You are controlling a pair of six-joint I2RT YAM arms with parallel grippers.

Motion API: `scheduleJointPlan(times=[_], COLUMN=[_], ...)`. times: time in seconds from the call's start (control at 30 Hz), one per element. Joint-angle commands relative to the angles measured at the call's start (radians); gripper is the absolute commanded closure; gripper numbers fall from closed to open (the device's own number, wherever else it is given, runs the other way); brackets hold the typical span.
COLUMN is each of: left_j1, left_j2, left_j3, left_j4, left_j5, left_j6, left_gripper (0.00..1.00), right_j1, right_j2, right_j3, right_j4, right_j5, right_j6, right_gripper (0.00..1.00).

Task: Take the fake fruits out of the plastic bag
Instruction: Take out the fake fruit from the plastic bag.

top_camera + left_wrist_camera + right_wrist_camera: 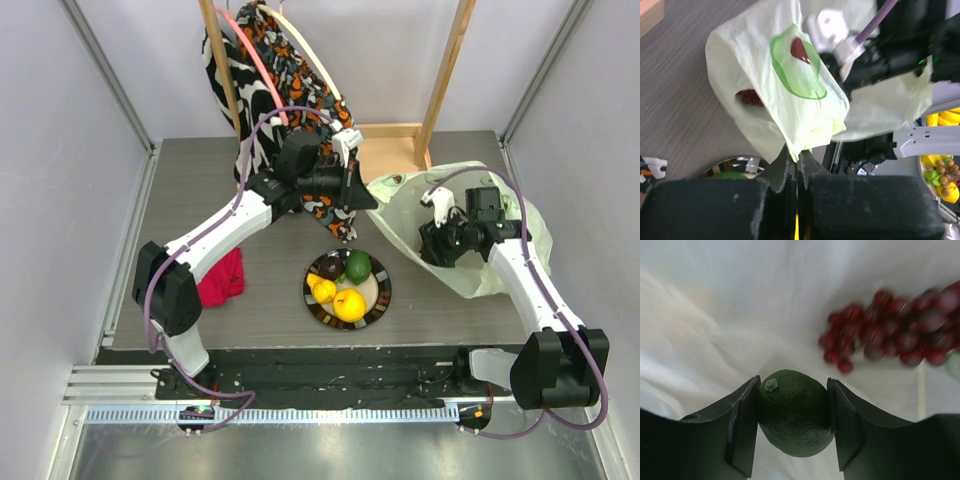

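Standing over the bench (190, 190), I see a red cloth (222, 278) lying at its left side, beside the left arm's lower link. At 12 o'clock a zebra and orange patterned cloth bag (265, 70) hangs from a wooden frame. The left arm stretches toward 2 o'clock, and the left fingers (782, 172) are nearly closed, pinching a corner of the plastic bag (410, 215) at its left edge. Near the middle, towards 6 o'clock, a dark-rimmed plate (384, 292) carries four fake fruits: a green one (358, 265) at 1 o'clock, a dark purple-brown one (330, 267) at 11, a lemon (323, 291) at 8 and an orange-yellow round fruit (350, 304) at 6. The bag is held up open at 2 o'clock of the plate, a green oval with a dark red spot printed on its side. The right arm reaches into it from 5 o'clock. Inside, the right fingers (742, 425) are set narrow around a dark green lime (795, 420), touching it on both sides. A dark red grape bunch (890, 325) rests on the bag's pale lining at 1 o'clock of the lime, apart from it.
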Motion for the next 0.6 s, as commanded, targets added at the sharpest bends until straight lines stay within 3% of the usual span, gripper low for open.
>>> scheduleJointPlan(times=[0.0, 0.13, 0.2, 0.33, 0.47, 0.57], left_j1=[0.008, 0.010, 0.008, 0.008, 0.005, 0.005], left_j2=[-0.015, -0.023, -0.012, -0.002, 0.017, 0.041], left_j3=[0.068, 0.089, 0.089, 0.063, 0.046, 0.066], left_j4=[0.119, 0.116, 0.094, 0.066, 0.093, 0.093], left_j5=[0.030, 0.017, -0.006, -0.026, -0.017, -0.022], left_j6=[-0.057, -0.054, -0.036, -0.020, -0.050, -0.047], left_gripper=[1.00, 1.00, 1.00, 1.00, 1.00, 1.00], right_j1=[0.001, -0.001, 0.004, 0.039, 0.071, 0.128], right_j2=[-0.026, -0.086, -0.153, -0.191, -0.119, -0.094], right_j3=[-0.058, -0.076, -0.031, 0.152, 0.379, 0.451], right_j4=[-0.081, -0.143, -0.165, -0.217, -0.286, -0.276], right_j5=[0.057, 0.034, -0.050, -0.160, -0.274, -0.313], right_j6=[-0.058, -0.080, -0.095, -0.064, 0.024, 0.101], right_gripper=[0.72, 0.72, 0.73, 0.71, 0.72, 0.73])
